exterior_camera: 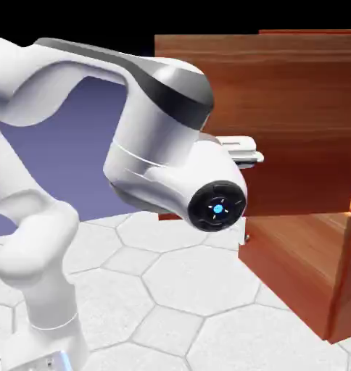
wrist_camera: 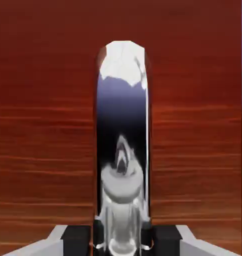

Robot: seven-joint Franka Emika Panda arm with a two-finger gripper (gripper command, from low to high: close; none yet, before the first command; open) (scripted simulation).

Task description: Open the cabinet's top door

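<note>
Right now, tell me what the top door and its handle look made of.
The top door: reddish-brown wood, or a veneer, shown by horizontal grain streaks; finish looks smooth and satiny. The handle: polished metal, probably chrome or steel, since it mirrors the backdrop and the end effector closed around it.

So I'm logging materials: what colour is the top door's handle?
Shiny mirror-like silver handle, against the reddish-brown top door; clearest in the hand view.

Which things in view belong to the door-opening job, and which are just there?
Part of the job:
- cabinet
- top door, swung out from the cabinet
- its silver handle, between the fingers
- gripper, at the handle

Just there:
- lower panel
- hexagon-patterned floor
- blue-violet backdrop
</note>
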